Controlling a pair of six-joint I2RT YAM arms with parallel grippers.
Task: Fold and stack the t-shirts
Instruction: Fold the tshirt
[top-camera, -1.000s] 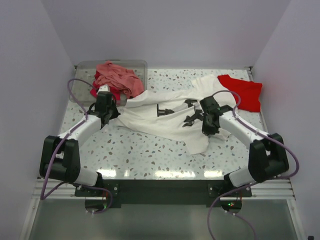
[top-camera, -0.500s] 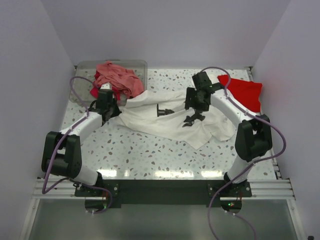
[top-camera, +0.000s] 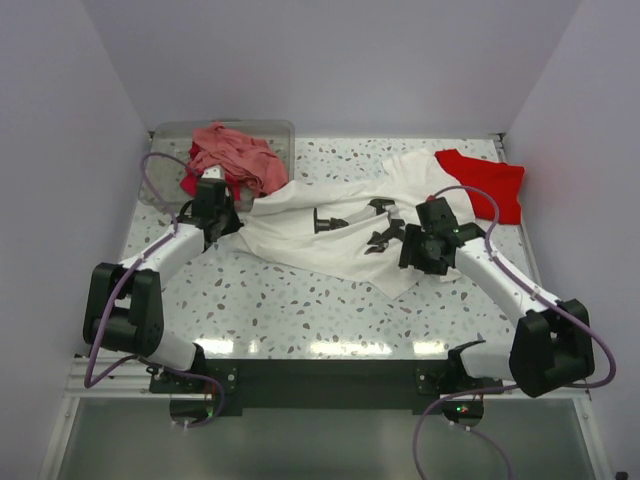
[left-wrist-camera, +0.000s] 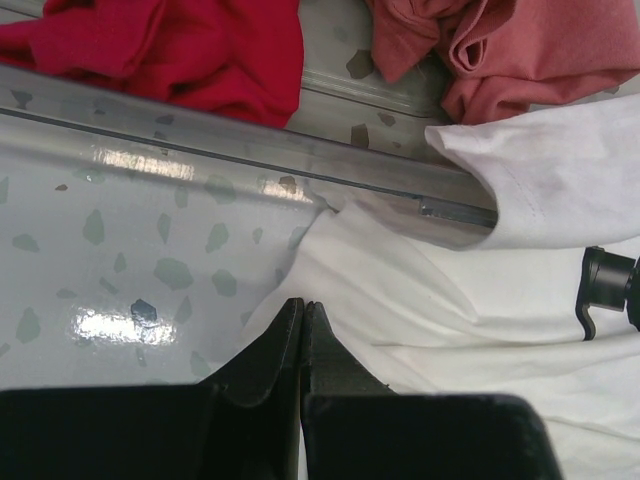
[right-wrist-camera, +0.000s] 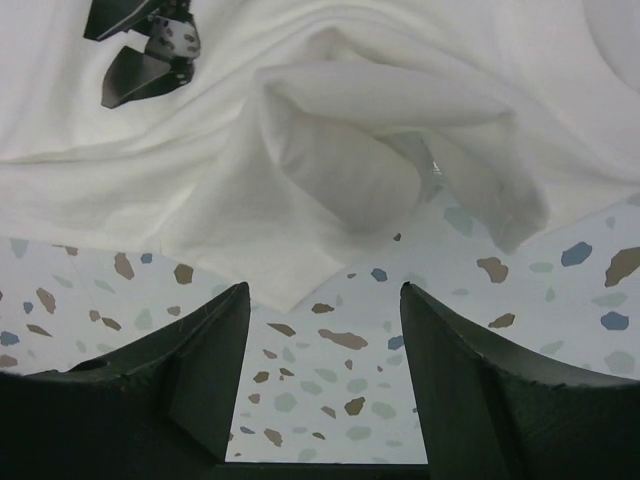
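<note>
A white t-shirt (top-camera: 330, 245) with a black print lies crumpled across the middle of the table. Its left corner runs into my left gripper (top-camera: 222, 228), which is shut on that edge (left-wrist-camera: 302, 305) beside the bin. My right gripper (top-camera: 414, 252) hovers open over bare table at the shirt's near-right hem, nothing between its fingertips (right-wrist-camera: 325, 290). The bunched white hem (right-wrist-camera: 340, 170) lies just ahead of them. A bright red t-shirt (top-camera: 490, 180) lies at the back right. Salmon-pink (top-camera: 235, 155) and crimson (left-wrist-camera: 170, 45) shirts fill the bin.
A clear plastic bin (top-camera: 160, 140) stands at the back left, its near rim (left-wrist-camera: 200, 150) just beyond my left gripper. The speckled tabletop (top-camera: 300, 310) shows in front of the white shirt. Walls close in on three sides.
My right gripper opened and let go of the white shirt. Its arm swung to the far side, then came back to the shirt's near-right hem. The left arm stayed put.
</note>
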